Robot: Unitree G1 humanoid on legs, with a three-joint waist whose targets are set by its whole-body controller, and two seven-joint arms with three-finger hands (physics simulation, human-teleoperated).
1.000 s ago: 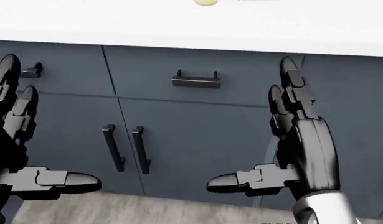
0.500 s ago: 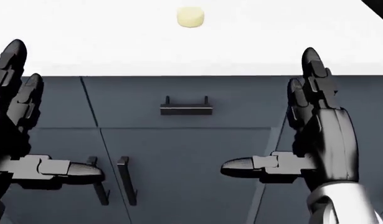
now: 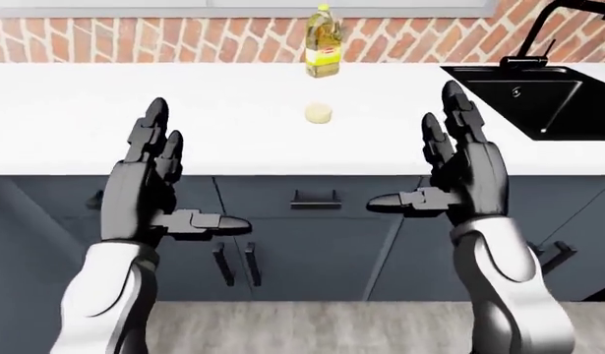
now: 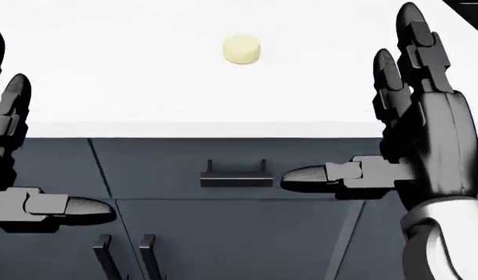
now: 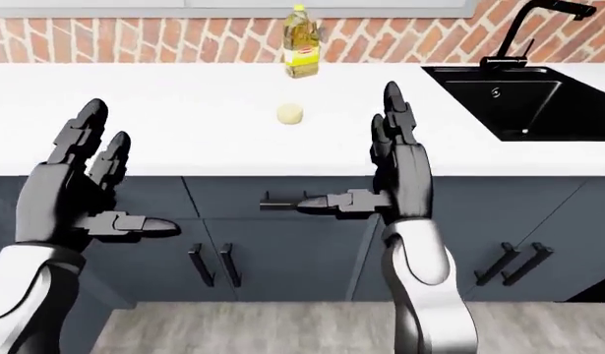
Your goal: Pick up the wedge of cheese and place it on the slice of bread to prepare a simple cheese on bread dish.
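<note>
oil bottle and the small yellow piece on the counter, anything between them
Nothing: in the left-eye view only bare white counter separates the oil bottle from the yellow piece.

You are looking at two matching limbs. Each robot hand, the left robot hand (image 3: 149,188) and the right robot hand (image 3: 465,173), is showing a glossy black shell with three thick fingers (image 3: 156,122). Every finger is showing blocky segments joined by darker hinge blocks, and each is tapering to a rounded, bullet-shaped tip. The thumbs (image 4: 332,174) are showing a boxy grey-black middle link and a finely textured tip pad. The palms are showing as smooth, broad black plates catching soft highlights. Below each wrist, the forearms (image 3: 504,273) are showing as rounded, glossy white casings, meeting the black hands at a dark collar.
</note>
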